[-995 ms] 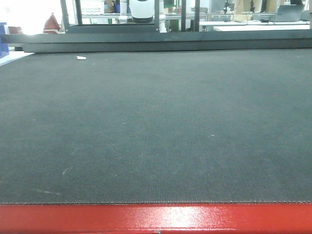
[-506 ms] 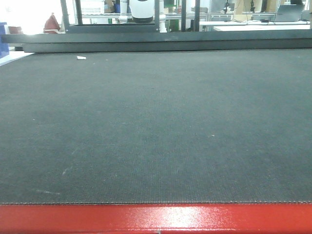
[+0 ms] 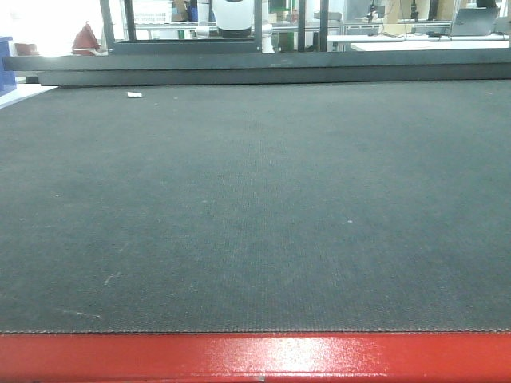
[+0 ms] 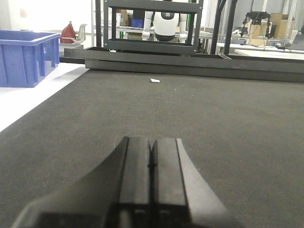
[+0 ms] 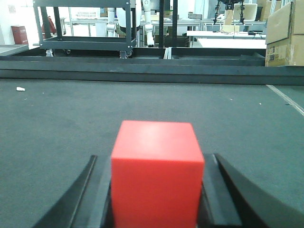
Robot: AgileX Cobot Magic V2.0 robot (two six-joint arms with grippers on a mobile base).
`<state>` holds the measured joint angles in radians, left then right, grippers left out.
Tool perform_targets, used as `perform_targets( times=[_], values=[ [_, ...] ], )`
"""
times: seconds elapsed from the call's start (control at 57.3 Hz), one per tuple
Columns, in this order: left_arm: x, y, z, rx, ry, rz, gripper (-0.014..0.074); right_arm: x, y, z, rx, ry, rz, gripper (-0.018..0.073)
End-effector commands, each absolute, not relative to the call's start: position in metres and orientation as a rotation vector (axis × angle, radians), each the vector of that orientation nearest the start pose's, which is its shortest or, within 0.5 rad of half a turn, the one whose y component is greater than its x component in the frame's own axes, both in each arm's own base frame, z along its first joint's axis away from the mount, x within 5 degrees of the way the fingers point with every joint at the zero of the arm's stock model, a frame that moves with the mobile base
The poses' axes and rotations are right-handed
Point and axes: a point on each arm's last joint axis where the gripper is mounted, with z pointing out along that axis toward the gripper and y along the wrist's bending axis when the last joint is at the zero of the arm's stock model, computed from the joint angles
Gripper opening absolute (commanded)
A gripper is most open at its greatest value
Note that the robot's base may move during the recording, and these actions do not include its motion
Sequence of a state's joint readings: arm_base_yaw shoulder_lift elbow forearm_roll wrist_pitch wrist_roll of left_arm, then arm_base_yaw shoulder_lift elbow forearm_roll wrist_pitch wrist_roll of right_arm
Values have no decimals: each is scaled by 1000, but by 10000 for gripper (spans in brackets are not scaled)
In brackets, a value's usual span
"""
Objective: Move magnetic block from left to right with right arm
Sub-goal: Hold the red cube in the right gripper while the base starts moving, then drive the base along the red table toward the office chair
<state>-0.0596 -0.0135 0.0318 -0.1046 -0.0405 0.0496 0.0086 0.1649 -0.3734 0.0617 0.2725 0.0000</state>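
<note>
In the right wrist view the magnetic block, a plain red cube, fills the space between my right gripper's two black fingers. Both fingers press against its sides, so the gripper is shut on it. Whether the block rests on the dark mat or hangs above it cannot be told. In the left wrist view my left gripper is well above the mat, its jaws pressed together with nothing between them. The front-facing view shows only bare mat, with no gripper and no block in it.
A blue plastic bin stands off the mat at the far left. A small white scrap lies near the mat's far edge. A black metal frame borders the back. Cardboard boxes sit at the far right. A red ledge fronts the mat.
</note>
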Motion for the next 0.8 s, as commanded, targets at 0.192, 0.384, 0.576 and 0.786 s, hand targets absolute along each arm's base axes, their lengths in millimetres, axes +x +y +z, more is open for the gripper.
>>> perform_targets(
  times=[0.192, 0.384, 0.576, 0.786],
  values=[
    [54, -2, 212, -7, 1370, -91, -126, 51, 1, 319, 25, 1451, 54, 319],
    [54, -2, 212, -7, 1370, -91, -126, 51, 1, 319, 25, 1451, 54, 319],
    [54, -2, 212, -7, 1370, -91, -126, 51, 1, 319, 25, 1451, 54, 319],
    [54, -2, 212, -7, 1370, -91, -126, 51, 1, 319, 25, 1451, 54, 319]
  ],
)
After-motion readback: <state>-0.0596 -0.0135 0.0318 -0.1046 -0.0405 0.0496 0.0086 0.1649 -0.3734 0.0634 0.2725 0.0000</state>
